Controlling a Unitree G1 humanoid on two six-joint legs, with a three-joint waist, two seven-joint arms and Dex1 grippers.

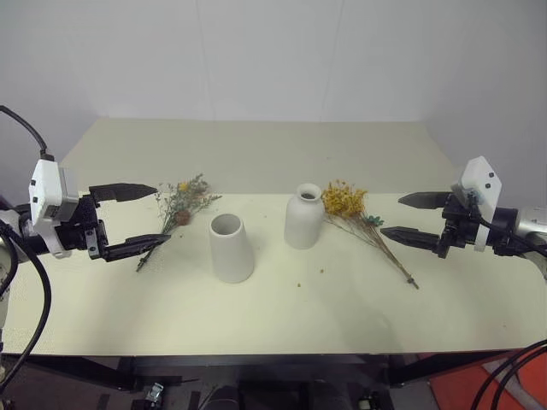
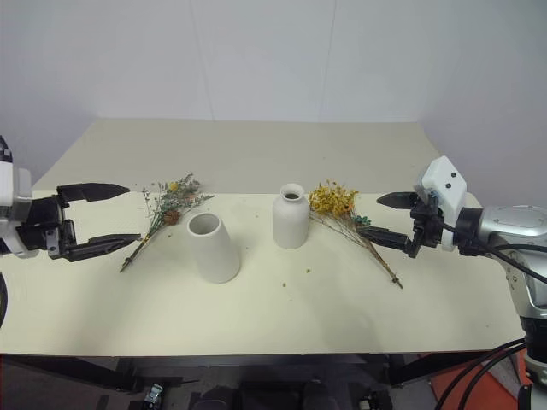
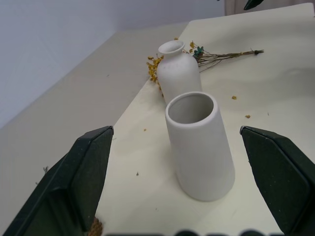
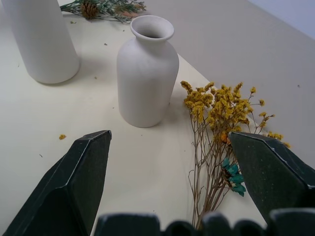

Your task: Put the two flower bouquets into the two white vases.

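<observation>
pale table [image 1: 256,154], white wall | both my grippers, left [image 1: 141,220] and right [image 1: 408,218], wide, empty | step: pre-grasp | next: right pinches yellow bouquet [image 1: 363,219] stems

Left gripper [image 1: 139,218] and right gripper [image 1: 402,216] hover level, pointing inward, fingers spread wide, holding nothing.

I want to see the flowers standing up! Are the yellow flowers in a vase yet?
Not yet. The yellow bouquet lies flat on the table, beside the bottle-shaped vase. That vase's mouth has no stems in it.
</observation>
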